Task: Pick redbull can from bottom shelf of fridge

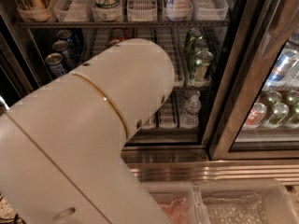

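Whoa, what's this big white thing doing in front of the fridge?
That is a robot's arm, stretched into the fridge toward the bottom shelf, where it is meant to pick a redbull can. The arm blocks most of that shelf, so neither the can nor the gripper shows; the gripper is somewhere behind the arm. A water bottle stands at the shelf's right side, and green cans sit on the rack above.

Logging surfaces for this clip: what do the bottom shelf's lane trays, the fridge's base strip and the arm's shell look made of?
The lane trays look like white plastic, matte and slotted. The base strip is likely stainless steel, ribbed with bright highlights. The arm's shell is probably smooth cream plastic with a thin seam. It hides the claw, which is out of sight behind it.
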You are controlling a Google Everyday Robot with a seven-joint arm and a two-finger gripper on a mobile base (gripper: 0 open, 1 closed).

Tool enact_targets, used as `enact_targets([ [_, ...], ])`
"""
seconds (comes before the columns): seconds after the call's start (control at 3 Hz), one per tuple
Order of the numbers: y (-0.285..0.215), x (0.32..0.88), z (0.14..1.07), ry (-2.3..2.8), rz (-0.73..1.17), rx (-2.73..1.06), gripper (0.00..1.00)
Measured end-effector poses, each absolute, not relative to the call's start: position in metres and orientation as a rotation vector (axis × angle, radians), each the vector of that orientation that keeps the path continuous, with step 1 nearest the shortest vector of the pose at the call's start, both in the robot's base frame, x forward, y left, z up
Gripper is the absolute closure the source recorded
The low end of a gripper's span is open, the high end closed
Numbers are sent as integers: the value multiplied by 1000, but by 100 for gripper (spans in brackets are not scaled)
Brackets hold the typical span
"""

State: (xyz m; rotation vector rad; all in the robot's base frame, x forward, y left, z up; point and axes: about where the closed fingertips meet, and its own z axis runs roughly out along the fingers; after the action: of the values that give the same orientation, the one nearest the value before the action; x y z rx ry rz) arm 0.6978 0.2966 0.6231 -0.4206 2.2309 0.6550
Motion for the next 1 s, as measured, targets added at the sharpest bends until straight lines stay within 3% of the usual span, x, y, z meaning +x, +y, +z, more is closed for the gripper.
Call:
enact_targets([
  [1.0, 295, 699, 619, 2233, 652, -418, 98],
])
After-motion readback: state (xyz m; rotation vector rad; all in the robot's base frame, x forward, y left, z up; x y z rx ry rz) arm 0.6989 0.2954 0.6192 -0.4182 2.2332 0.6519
